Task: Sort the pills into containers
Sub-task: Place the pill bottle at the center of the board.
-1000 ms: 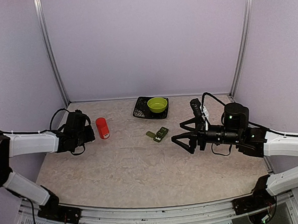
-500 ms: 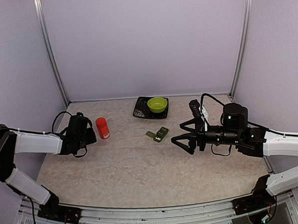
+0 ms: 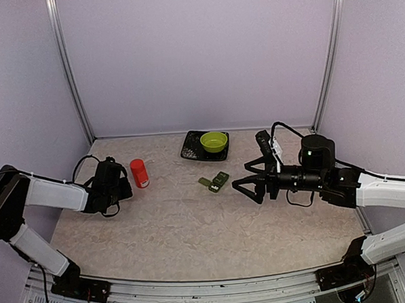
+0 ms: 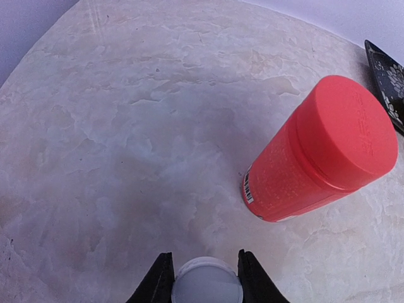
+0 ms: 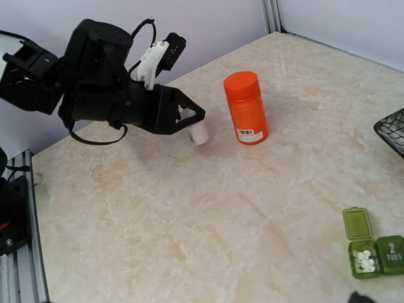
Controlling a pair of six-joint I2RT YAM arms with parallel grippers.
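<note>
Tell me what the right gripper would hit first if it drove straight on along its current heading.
Either the green containers, just ahead of the open right gripper, or the red bottle or the left gripper, further ahead. Its height above the table is unclear, so it might pass over the green containers.

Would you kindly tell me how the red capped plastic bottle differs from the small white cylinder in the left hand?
Colour: the red capped plastic bottle is red; the small white cylinder is white.
Size: the bottle is clearly larger than the cylinder.
Pose: the bottle stands upright, free on the table; the cylinder is tilted, clamped in the left hand.
Both are round-bodied.
</note>
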